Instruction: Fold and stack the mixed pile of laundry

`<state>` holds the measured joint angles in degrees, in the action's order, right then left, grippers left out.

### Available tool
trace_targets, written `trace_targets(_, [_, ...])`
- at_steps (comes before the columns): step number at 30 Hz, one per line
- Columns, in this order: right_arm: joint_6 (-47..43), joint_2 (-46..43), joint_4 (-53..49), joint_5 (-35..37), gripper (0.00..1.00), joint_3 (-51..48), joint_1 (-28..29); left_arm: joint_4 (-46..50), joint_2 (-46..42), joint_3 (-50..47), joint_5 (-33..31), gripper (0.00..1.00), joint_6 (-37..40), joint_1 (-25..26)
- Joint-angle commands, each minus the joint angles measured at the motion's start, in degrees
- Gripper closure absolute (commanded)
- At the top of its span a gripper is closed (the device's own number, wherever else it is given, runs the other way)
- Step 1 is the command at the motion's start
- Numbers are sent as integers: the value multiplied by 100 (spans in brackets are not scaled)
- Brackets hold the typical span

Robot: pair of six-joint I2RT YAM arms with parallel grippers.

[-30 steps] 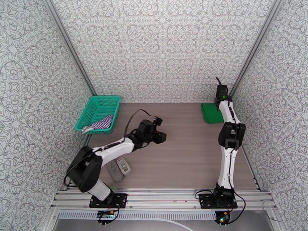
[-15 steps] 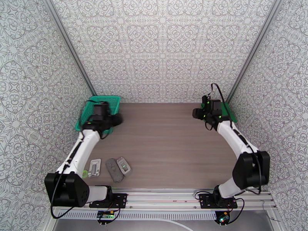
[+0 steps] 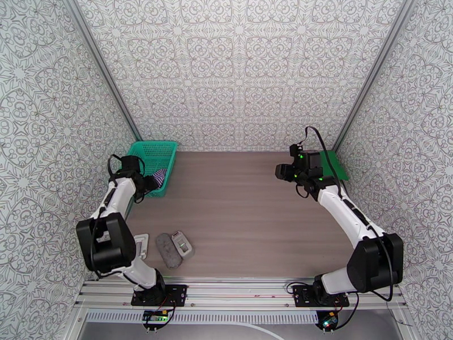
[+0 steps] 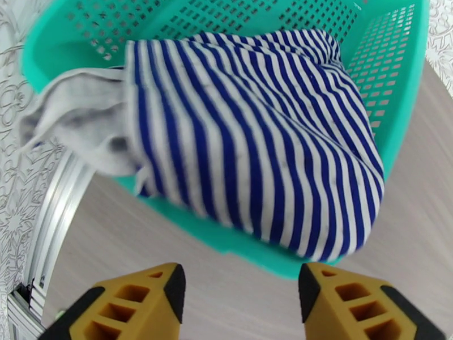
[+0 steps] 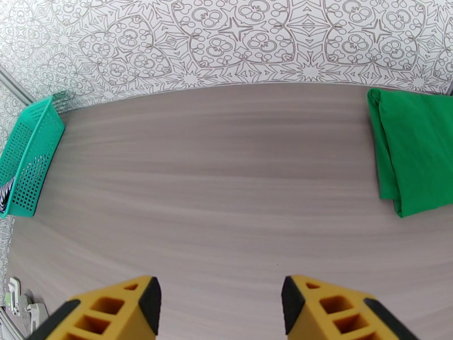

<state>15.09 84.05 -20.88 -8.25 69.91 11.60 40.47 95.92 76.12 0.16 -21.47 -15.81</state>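
Note:
The navy-and-white striped top [image 4: 255, 148] lies bunched in the teal basket [image 4: 390, 80], and part of it hangs over the near rim. A grey fold of cloth [image 4: 73, 126] sticks out on its left. My left gripper [image 4: 242, 290] is open just in front of the basket, over the table, with nothing between its fingers. From above, the left gripper [image 3: 148, 184] sits at the basket's near end beside the striped top [image 3: 160, 177]. The green shirt [image 5: 416, 154] lies folded at the back right. My right gripper [image 5: 221, 301] is open and empty, left of the green shirt [image 3: 333, 164].
The basket [image 3: 150, 154] stands against the left wall at the back. Two small grey objects [image 3: 172, 247] and a white one [image 3: 139, 245] lie near the front left. An aluminium rail [image 4: 51, 211] runs along the table's left edge.
My left arm swung from the middle of the table over to the basket's near end. My right arm came off the green shirt and moved left, facing the table's middle.

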Motion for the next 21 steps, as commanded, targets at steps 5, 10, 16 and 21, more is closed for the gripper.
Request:
trace_targets(5, [17, 38, -155, -177, 40, -55, 97, -291, 228, 303, 192, 64, -51, -14])
trace_targets(10, [24, 119, -169, -160, 40, 27, 126, -310, 217, 393, 231, 91, -35, -12])
trace_targets(16, [53, 146, -216, -77, 40, 91, 128, -722, -388, 395, 272, 100, -2, -20])
trace_targets(21, [136, 147, -241, -45, 40, 152, 132, -1264, -1060, 468, 722, 100, 56, -27])
